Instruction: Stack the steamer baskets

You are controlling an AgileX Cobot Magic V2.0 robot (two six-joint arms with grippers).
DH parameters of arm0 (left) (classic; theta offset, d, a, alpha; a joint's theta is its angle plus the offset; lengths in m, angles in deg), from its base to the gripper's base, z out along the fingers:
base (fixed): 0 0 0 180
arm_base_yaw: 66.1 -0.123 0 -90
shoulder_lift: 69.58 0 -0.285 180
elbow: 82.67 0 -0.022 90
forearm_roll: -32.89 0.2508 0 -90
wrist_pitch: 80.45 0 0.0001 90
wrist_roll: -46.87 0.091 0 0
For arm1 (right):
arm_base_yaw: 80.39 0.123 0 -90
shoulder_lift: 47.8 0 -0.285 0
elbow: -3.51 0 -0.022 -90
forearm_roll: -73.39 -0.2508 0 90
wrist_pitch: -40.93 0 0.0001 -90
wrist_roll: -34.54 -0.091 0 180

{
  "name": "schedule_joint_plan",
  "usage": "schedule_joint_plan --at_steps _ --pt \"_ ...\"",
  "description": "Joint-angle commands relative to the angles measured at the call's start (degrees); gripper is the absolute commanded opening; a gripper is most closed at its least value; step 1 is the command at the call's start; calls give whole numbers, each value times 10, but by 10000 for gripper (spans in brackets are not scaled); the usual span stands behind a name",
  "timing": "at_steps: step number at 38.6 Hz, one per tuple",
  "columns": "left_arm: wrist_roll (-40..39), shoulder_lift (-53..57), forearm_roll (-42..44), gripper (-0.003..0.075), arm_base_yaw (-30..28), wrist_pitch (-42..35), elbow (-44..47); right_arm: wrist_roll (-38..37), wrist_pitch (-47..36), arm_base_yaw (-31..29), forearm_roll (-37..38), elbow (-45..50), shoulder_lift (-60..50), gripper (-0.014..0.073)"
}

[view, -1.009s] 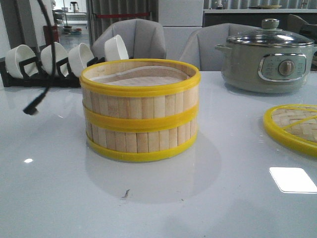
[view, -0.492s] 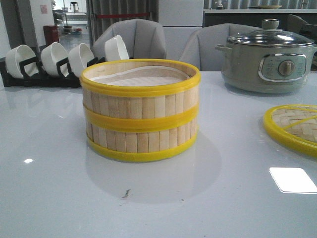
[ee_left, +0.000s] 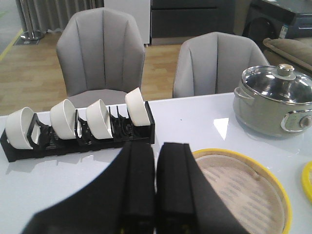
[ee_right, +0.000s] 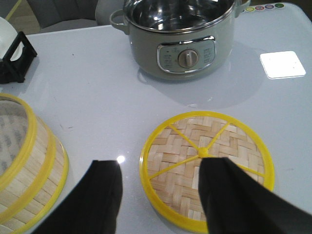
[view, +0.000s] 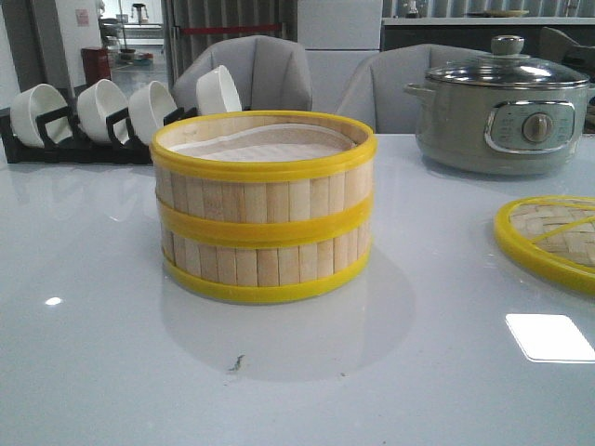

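Two steamer baskets stand stacked one on the other in the middle of the table, pale slats and yellow rims, white liner showing on top. The stack also shows in the left wrist view and the right wrist view. My left gripper is shut and empty, held above the table beside the stack, toward the bowl rack. My right gripper is open and empty, held above the near edge of the woven lid. Neither gripper shows in the front view.
A black rack of white bowls stands at the back left. A grey electric pot with a glass lid stands at the back right. The flat woven lid lies at the right. Grey chairs stand behind the table.
A dark cable and arm part at the left of the front view has moved up out of sight. The stacked baskets have not moved.
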Motion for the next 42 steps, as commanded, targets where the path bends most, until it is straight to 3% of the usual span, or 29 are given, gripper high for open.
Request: schedule_joint_plan --at_steps 1,11,20,42 --pt "-7 52 -5 89 -1 -78 42 2 -50 11 -2 -23 -4 467" --pt "-7 170 -5 89 -1 -161 224 2 -46 17 -2 -23 -4 467" --pt "-7 185 -11 89 -1 -230 346 2 -46 17 -2 -23 -4 467" --pt "-7 185 -11 89 -1 -238 360 2 -46 17 -2 -23 -4 467"
